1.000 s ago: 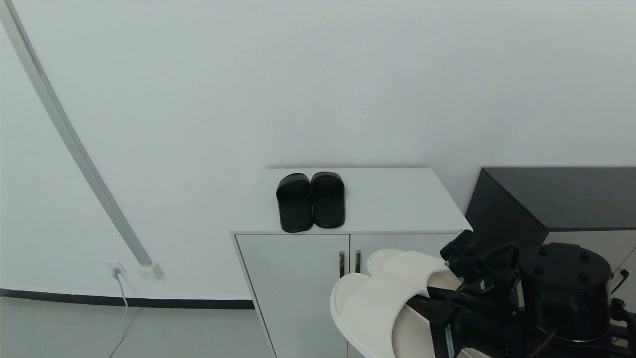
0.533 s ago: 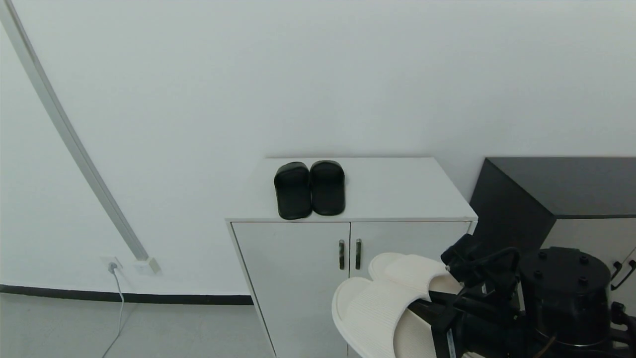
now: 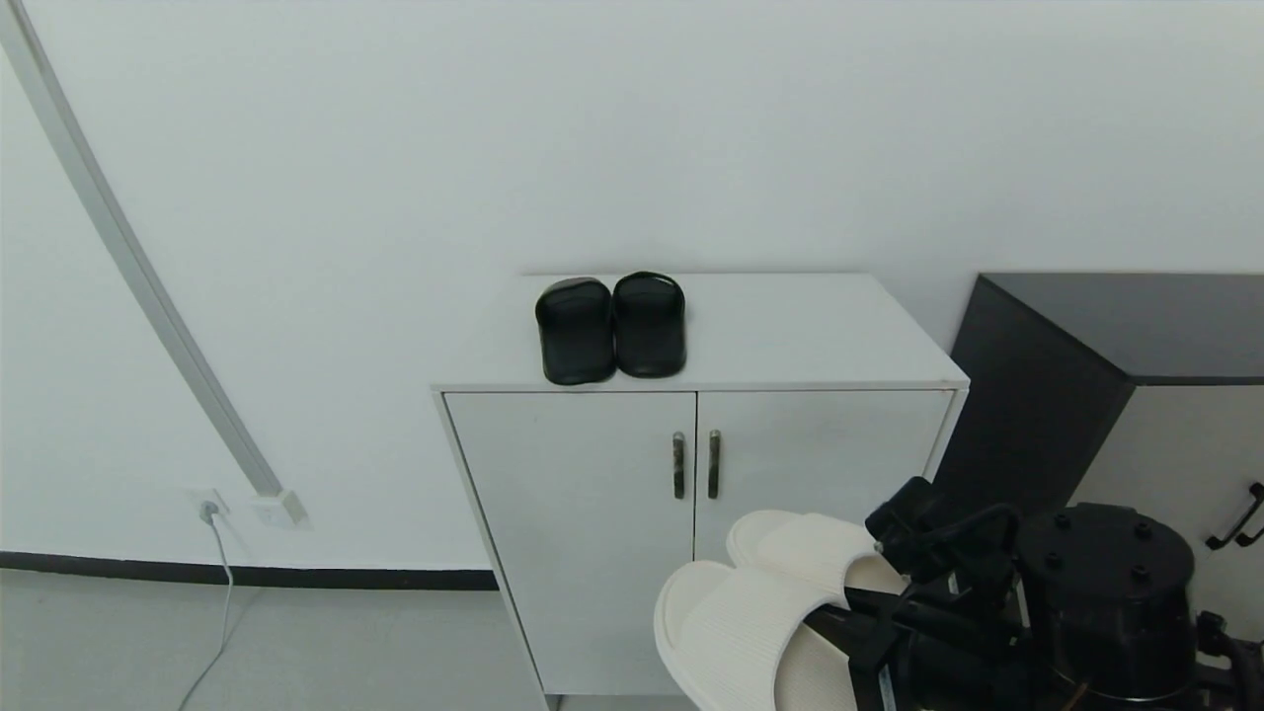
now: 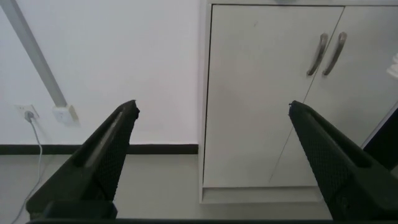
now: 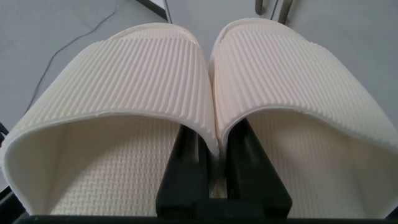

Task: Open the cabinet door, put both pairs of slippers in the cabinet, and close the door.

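A pair of black slippers lies side by side on top of the white cabinet, near its front edge. Both cabinet doors are shut, their two dark handles meeting in the middle. Low in front of the right door, my right gripper is shut on a pair of cream ribbed slippers, pinching their inner sides together. My left gripper is open and holds nothing; it faces the cabinet's left door from a distance.
A black and grey cabinet stands right beside the white one. On the wall to the left are a slanted grey conduit and a socket with a cable. Open floor lies left of the cabinet.
The whole head view has shifted: cabinet and black slippers sit higher in the picture and more door front shows. The right gripper still holds the cream slippers the same way.
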Robot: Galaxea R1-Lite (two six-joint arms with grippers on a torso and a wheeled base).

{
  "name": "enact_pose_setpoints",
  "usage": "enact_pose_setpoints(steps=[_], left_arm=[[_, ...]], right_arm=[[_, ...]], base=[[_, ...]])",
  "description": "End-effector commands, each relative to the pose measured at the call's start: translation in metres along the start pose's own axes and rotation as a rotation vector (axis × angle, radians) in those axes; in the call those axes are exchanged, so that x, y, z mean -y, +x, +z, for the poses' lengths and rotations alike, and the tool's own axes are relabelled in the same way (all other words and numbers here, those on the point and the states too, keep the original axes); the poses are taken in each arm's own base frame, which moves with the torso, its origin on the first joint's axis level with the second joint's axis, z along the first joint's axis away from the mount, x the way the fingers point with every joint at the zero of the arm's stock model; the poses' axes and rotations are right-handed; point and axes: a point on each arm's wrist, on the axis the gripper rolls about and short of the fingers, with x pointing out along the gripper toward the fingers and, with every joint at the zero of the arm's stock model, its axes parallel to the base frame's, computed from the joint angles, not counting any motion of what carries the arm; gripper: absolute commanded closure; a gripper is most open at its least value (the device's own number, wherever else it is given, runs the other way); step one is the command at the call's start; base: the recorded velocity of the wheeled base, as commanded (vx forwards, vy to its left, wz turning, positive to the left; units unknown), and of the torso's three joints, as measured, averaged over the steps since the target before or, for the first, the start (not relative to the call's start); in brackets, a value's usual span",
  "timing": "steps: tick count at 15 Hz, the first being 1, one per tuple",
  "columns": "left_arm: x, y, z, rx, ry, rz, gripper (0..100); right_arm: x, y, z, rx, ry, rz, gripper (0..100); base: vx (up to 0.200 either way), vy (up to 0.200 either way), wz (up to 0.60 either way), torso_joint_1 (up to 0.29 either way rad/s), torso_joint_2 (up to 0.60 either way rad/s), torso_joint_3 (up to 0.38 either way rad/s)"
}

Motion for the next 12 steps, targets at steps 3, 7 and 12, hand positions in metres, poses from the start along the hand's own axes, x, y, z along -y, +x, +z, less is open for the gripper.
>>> enact_pose_setpoints(steps=[3, 7, 12], left_arm=[[0.0, 0.0, 0.0, -0.003, 0.006, -0.002, 0], [0.0, 0.0, 0.0, -0.003, 0.007, 0.0, 0], [0.001, -0.006, 0.081, 0.097, -0.114, -0.039, 0]], right_arm=[[0.0, 0.002, -0.003, -0.013, -0.001, 0.0, 100], [-0.001, 0.0, 0.0, 0.008, -0.002, -0.001, 100], [0.0, 0.002, -0.005, 0.013, -0.001, -0.002, 100]], base=[[0.0, 0.0, 0.0, -0.216, 0.54, 0.32], [0.0, 0.0, 0.0, -0.195, 0.51, 0.316], [0.0, 0.0, 0.0, -0.161, 0.49, 0.326]])
